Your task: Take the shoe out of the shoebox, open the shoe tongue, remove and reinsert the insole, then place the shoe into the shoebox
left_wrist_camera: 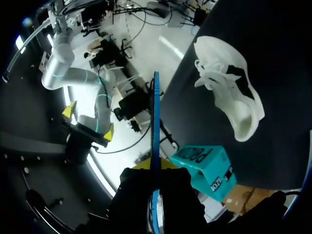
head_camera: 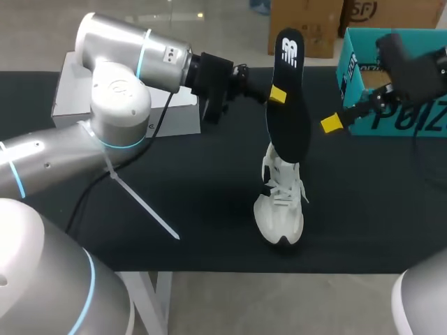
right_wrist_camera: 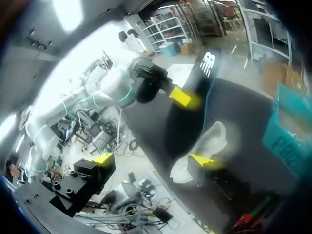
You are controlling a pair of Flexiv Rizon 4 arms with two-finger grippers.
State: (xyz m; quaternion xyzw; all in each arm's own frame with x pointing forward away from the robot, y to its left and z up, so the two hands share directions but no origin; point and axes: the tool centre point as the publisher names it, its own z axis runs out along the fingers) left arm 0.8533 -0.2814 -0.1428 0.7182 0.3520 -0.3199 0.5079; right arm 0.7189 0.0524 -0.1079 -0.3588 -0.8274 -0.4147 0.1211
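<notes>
Clamping shut with the left gripper (head_camera: pixel 277 94) on a thin, flat black insole (head_camera: pixel 288 105), yellow tips pressing both faces, holding the long oval upright. Hanging its lower end over the white laced shoe (head_camera: pixel 281 202); contact there not clear. Sitting sole-down, rounded toe nearest, on the matte black table (head_camera: pixel 174 181). Hovering with the right gripper (right_wrist_camera: pixel 153 160) spread wide, gripping nothing, near the teal cardboard shoebox (head_camera: pixel 363 70) at the table's far right.
</notes>
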